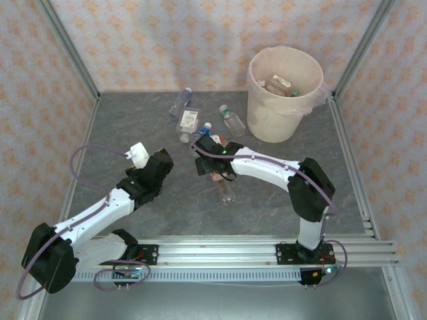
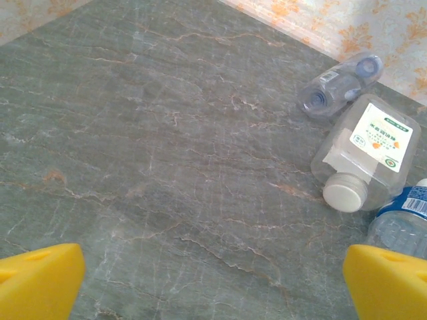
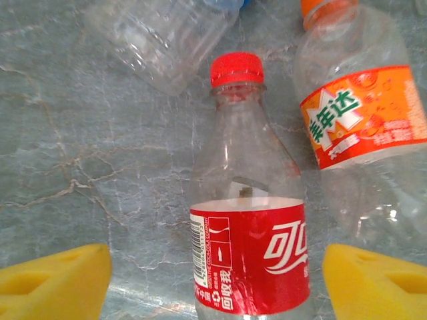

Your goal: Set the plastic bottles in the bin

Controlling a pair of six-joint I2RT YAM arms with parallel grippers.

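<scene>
Between pads of the wide-open right tool [image 3: 213, 283] lies the red-labelled cola bottle [image 3: 248, 253], long axis crosswise to their closing line.

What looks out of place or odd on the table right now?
Nothing looks spilled or broken. Bottles just lie scattered on their sides: a red-labelled bottle, an orange-labelled bottle beside it, and a flat white-capped bottle. The bin stands upright.

Left arm [image 1: 93, 217] bent, jaws wide; right arm [image 1: 267, 167] outstretched, jaws parted.
</scene>
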